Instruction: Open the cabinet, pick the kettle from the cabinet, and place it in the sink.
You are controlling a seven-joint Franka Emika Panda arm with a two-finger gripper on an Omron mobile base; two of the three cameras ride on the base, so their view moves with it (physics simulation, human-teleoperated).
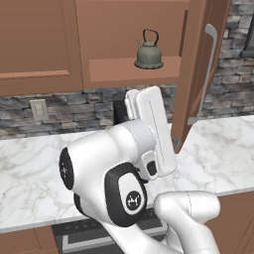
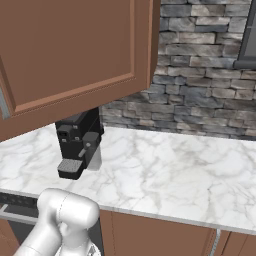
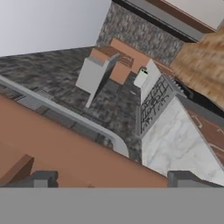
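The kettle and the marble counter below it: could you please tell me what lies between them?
In the left base view, the kettle sits on the cabinet shelf; below comes stone backsplash, then the counter.

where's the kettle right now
In the left base view the kettle stands upright on the shelf of the opened cabinet, near the shelf's right end, just left of the swung-out door with the silver bar handle.

Kettle (image 1: 148, 51) on cabinet (image 1: 134, 69) shelf; coffee machine (image 2: 78, 143) on counter (image 2: 165, 175).
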